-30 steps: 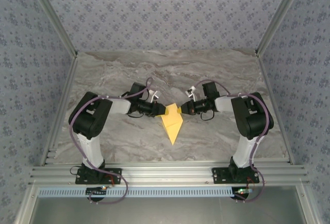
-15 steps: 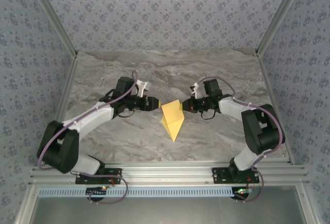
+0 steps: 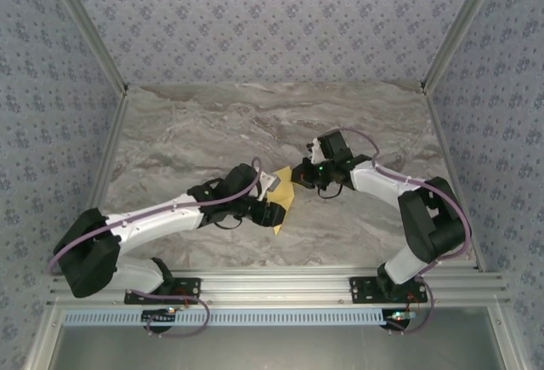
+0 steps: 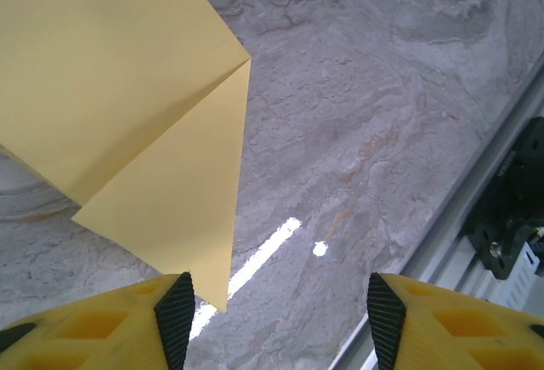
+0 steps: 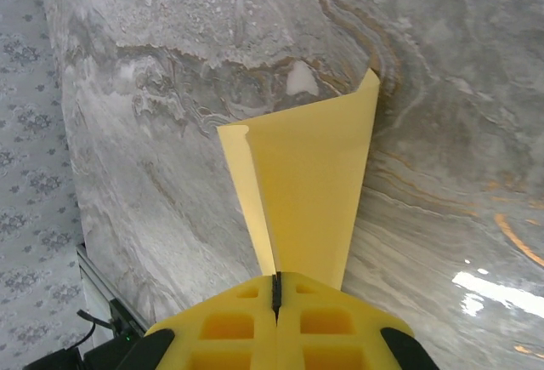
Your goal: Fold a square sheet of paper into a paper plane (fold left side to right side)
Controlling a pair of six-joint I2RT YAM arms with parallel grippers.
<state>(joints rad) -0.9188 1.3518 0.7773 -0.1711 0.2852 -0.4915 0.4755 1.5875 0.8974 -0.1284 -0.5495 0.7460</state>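
The yellow-orange paper (image 3: pixel 285 198) is folded into a narrow kite-shaped plane lying mid-table, tip toward the near edge. My right gripper (image 3: pixel 297 176) is shut on its far right corner; in the right wrist view the folded paper (image 5: pixel 308 187) runs straight out from the closed gripper (image 5: pixel 276 289), lifted off the marble. My left gripper (image 3: pixel 274 211) stands open by the paper's near left side. In the left wrist view the plane (image 4: pixel 136 115) lies ahead at upper left, its sharp tip just inside the left fingertip (image 4: pixel 175 315); nothing is gripped between the jaws of the left gripper (image 4: pixel 279 323).
The marble table (image 3: pixel 195 132) is enclosed by patterned walls on three sides. An aluminium rail (image 3: pixel 272 287) runs along the near edge, close to the left gripper in the left wrist view, where the rail (image 4: pixel 480 234) shows at right. A black arm base (image 4: pixel 514 217) sits beyond it.
The left gripper let go of the paper's left corner, opened wider, and swung up and toward the near side beside the tip. The right gripper kept its grip and rose slightly.
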